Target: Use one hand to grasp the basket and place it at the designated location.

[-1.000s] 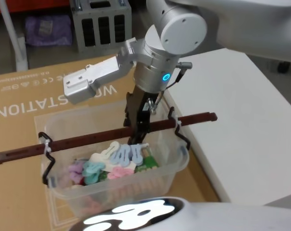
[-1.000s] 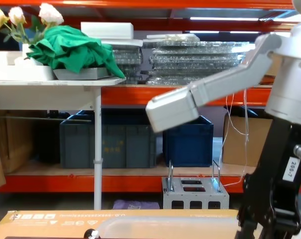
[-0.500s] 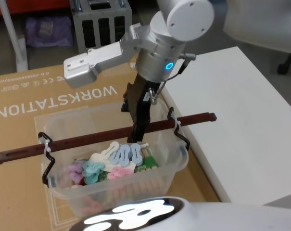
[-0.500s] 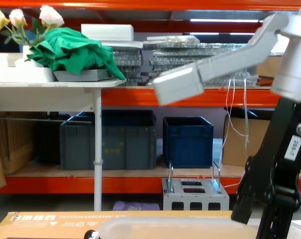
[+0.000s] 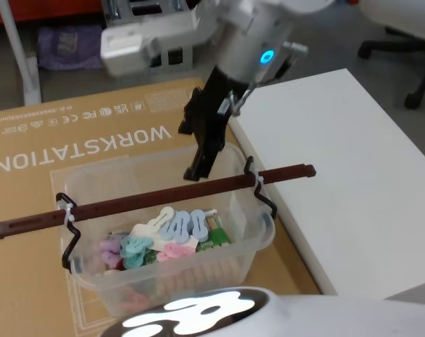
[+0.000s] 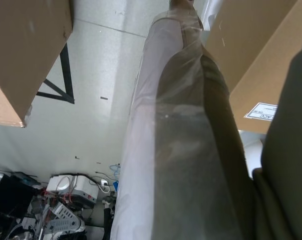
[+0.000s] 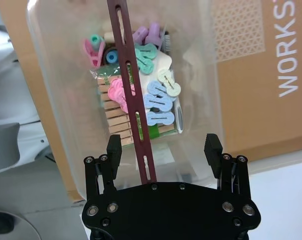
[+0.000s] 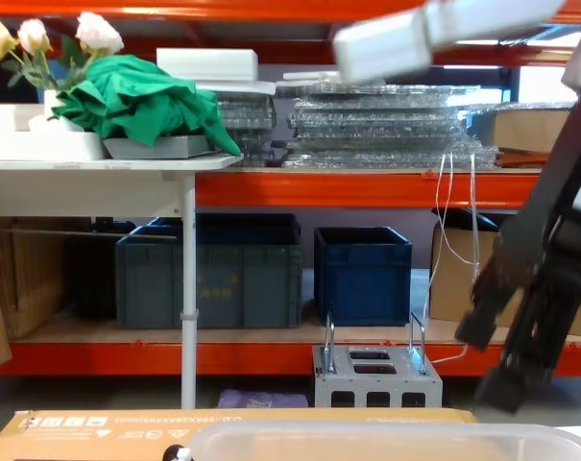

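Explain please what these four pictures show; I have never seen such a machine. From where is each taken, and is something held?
This is a two-armed robot. One camera looks down from its head, one forward from its chest, one sits on each wrist. On a brown cardboard sheet beside a white table stands a frosted clear plastic basket holding coloured clips. The black right gripper hovers open above the basket's reddish-brown bar handle, holding nothing. The left wrist camera sees floor and cardboard boxes.
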### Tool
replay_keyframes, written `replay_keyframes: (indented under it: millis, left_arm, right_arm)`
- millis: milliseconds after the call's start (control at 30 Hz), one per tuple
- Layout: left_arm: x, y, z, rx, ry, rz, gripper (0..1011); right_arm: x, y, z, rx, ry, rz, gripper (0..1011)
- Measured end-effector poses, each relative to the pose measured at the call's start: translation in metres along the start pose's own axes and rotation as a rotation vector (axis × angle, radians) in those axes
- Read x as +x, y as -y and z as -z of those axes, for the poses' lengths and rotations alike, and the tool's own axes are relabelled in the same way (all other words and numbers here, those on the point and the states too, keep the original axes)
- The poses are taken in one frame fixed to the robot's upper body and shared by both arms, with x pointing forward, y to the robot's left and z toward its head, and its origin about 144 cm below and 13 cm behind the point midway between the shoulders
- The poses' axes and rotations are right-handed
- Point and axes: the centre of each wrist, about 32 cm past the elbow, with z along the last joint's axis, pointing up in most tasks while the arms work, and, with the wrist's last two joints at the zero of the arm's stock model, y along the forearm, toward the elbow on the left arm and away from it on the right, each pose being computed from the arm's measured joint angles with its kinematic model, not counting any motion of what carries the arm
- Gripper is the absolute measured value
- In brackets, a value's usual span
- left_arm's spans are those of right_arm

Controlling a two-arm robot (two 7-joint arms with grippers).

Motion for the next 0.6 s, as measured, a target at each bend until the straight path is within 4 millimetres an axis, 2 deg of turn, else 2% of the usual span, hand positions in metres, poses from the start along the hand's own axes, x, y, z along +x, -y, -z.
replay_keyframes:
  millis: [267, 600]
  left_arm:
    - [0.000, 0.000, 0.000, 0.000, 0.000, 0.000, 0]
    - [0.000, 0.000, 0.000, 0.000, 0.000, 0.000, 0]
  right_arm:
    - [-0.009, 0.029, 0.002, -0.001, -0.025, 0.063, 1000]
    - [-0.015, 0.048, 0.002, -0.005, -0.034, 0.101, 1000]
